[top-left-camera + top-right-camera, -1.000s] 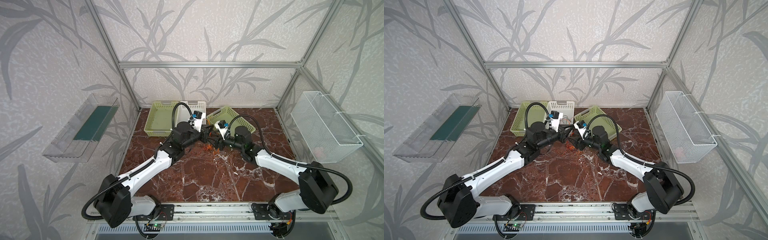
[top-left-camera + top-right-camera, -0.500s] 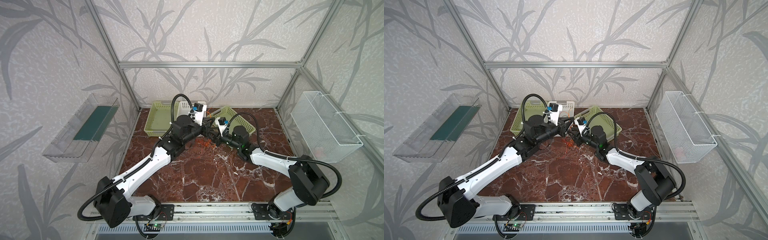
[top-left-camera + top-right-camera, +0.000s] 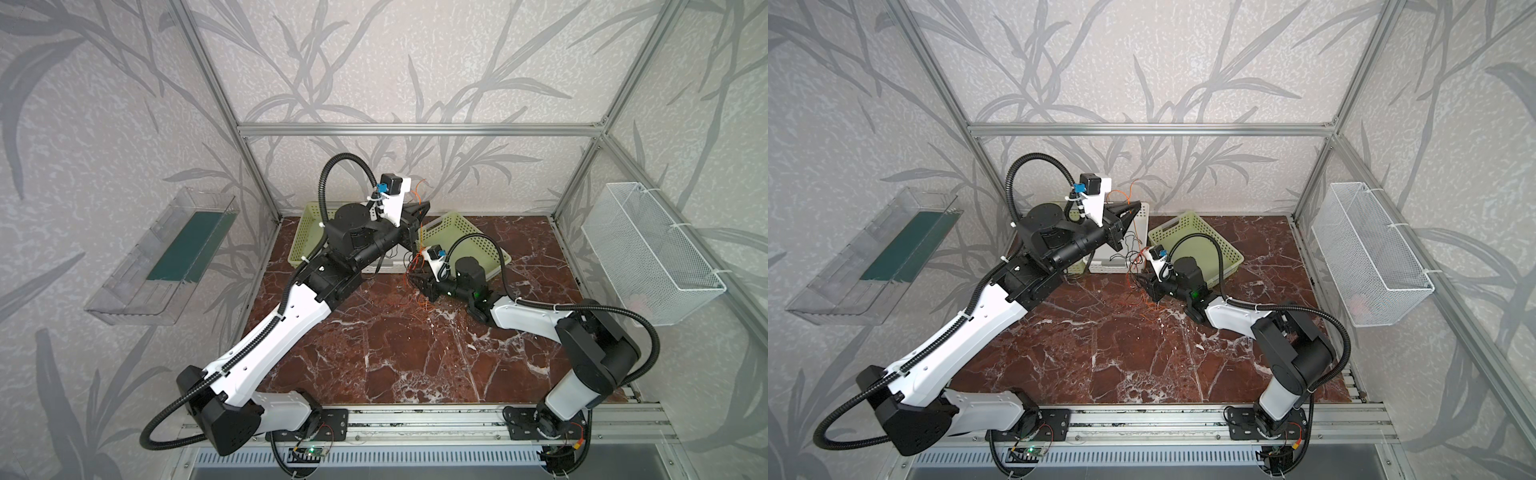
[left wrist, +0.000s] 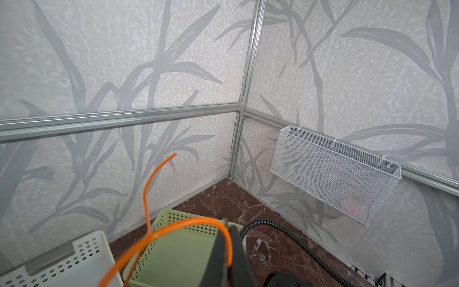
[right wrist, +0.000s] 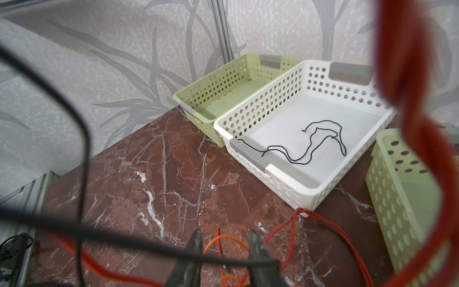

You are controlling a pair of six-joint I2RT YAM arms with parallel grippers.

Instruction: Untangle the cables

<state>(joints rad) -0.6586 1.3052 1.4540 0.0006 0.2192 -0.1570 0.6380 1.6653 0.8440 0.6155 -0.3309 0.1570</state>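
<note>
Upper-centre in a top view, the left gripper [image 3: 424, 205], clamping a thin orange flexible wire [image 4: 145, 198], is well above the thin black wire [image 5: 139, 243] draping the parted-jaw right gripper [image 5: 226, 239].

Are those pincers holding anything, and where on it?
Left pincer pinches an orange cable partway along, short of its free end. Right pincer is partly open; whether it holds anything is unclear.

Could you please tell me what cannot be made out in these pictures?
- Both top views: the cables are too thin to trace strand by strand.
- Right wrist view: a blurred black cable crosses the right claw, hiding what lies deeper between its parted jaws.
- Left wrist view: the left claw, shut on an orange cable, is cut off by the bottom edge.
- Same view: pink item in the wire basket, veiled by mesh.
</note>
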